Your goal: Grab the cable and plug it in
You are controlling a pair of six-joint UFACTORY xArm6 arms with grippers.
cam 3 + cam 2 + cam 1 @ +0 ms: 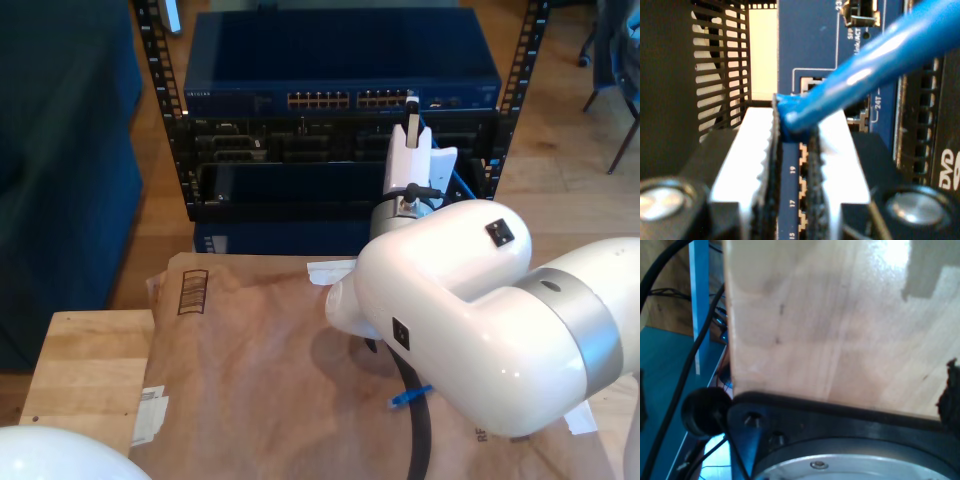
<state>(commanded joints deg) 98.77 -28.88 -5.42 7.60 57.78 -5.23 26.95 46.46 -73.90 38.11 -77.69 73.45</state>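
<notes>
Rack: the equipment rack (340, 120) stands at the far edge of the exterior view, behind the work surface; its blue switch (340, 60) sits on top with a row of ports (350, 99) along its face.
Work surface: brown paper (250, 370) covers the near area, with a wooden board (85, 370) at the exterior view's left.
Arms: the arm carrying my second gripper (411, 108) reaches up from the exterior view's right to the switch face. My first gripper faces pale wood (840, 325); it is open.
Second gripper: my second gripper (792, 165) has its 2 ridged pads (769, 165) closed on the plug end of the cable, the boot pinched at their tips.
Cable: the cable (875, 65) leaves the pads slanting back and away from the panel; it runs down by the rack's right side.
Key relation: the ports lie straight ahead of the pinched plug, along the gripper's long axis. Numbered ports 15, 17 and 19 (792, 187) show in the slot between the pads, and a socket (810, 84) sits just beyond the boot. My second gripper is clearly the nearer tool.
Judgement: the plug looks seated in the panel; what remains is to release it.
</notes>
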